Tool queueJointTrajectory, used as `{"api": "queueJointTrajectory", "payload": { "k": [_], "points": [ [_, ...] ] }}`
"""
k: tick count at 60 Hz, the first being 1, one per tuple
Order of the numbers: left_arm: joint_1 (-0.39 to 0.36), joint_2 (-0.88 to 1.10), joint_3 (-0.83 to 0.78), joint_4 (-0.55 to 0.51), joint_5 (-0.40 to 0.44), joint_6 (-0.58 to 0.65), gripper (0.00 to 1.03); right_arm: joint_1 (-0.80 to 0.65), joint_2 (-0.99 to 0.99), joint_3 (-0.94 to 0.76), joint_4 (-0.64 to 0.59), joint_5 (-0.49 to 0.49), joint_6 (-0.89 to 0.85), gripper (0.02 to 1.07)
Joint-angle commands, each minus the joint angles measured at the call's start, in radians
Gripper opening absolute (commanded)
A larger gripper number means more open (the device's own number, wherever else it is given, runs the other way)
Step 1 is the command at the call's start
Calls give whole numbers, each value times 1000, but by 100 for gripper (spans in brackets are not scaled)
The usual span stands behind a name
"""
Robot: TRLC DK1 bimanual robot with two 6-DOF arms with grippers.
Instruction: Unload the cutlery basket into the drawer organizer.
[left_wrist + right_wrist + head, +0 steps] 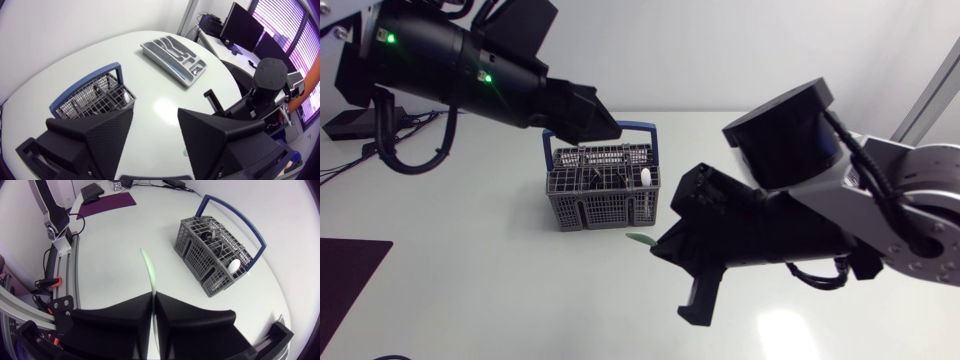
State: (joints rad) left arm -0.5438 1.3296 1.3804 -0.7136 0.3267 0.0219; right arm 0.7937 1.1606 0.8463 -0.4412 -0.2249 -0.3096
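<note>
The grey cutlery basket (600,190) with a blue handle stands mid-table, holding a white spoon (646,178) and dark cutlery. My right gripper (656,247) is just right of the basket, shut on a pale green utensil (641,239). In the right wrist view the green utensil (150,270) sticks out ahead of the pressed-together fingers of the right gripper (152,297), with the basket (215,255) off to one side. My left gripper (610,125) hovers over the basket's back edge. Its wrist view shows the left gripper (156,112) with fingers apart and nothing between them, the basket (95,97) below, and the grey drawer organizer (172,55) farther off.
A dark purple mat (345,280) lies at the table's front left edge and shows as the purple mat (107,202) in the right wrist view. My right arm (265,90) stands beyond the left gripper in the left wrist view.
</note>
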Motion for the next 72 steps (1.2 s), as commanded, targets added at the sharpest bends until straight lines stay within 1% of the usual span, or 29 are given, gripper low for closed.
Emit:
{"api": "queueJointTrajectory", "payload": {
  "k": [1,8,14,21,31,38,47,55,59,72],
  "points": [
    [31,-18,35,8,-9,-5,66,-36,-38,-30,-21,-27,-33,12],
    [53,-15,26,14,-37,13,66,-99,-67,-41,-50,-47,-74,12],
    [51,-13,-1,29,-103,36,66,-163,-88,-41,-85,-79,-111,12],
    [54,-10,-35,43,-141,64,66,-271,-113,-36,-142,-149,-174,12],
    [54,-7,-78,55,-213,104,66,-476,-124,-9,-258,-234,-352,12],
    [51,-4,-104,68,-249,116,66,-622,-113,19,-329,-278,-485,12],
    [44,-4,-147,101,-304,136,66,-814,-52,50,-404,-326,-669,12],
    [39,-6,-176,117,-333,144,66,-970,34,77,-430,-349,-826,12],
    [36,-6,-196,129,-353,156,66,-1073,114,103,-438,-369,-934,10],
    [10,-7,-225,135,-408,165,66,-1254,286,178,-416,-370,-1157,8]
  ]
}}
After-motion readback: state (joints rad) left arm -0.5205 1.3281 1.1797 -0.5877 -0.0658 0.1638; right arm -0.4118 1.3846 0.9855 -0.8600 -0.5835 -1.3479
